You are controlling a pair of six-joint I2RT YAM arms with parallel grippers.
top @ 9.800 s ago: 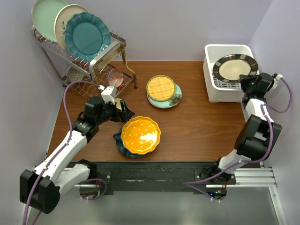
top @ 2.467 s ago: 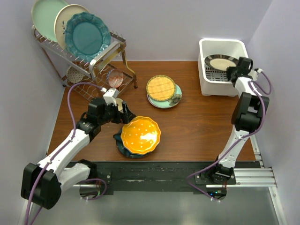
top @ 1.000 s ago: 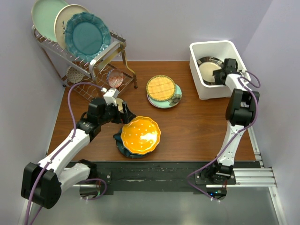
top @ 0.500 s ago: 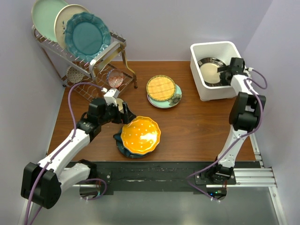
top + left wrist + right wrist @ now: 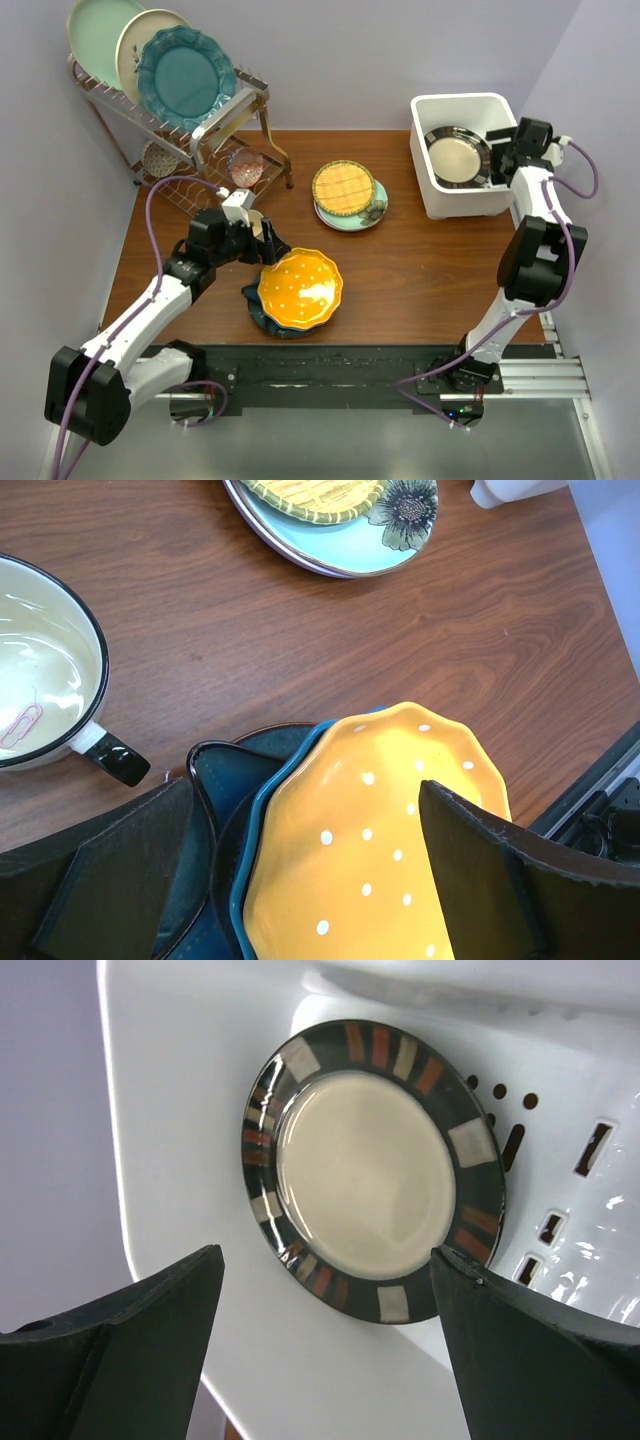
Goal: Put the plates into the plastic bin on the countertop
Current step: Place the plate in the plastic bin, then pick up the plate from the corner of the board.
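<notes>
Across the reddish-brown countertop (image 5: 430, 270) we see the black-rimmed plate (image 5: 457, 157) lying in the plastic bin (image 5: 465, 203), free of our wide-open right gripper (image 5: 503, 152), while the orange scalloped plate (image 5: 300, 288) sits just ahead of our left gripper (image 5: 262, 238), jaws wide, plainly the nearer arm.

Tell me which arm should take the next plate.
Left. The left pincer, open, hovers over the orange plate; the right pincer, open, is far off at the plastic bin, above the black-rimmed plate.
</notes>
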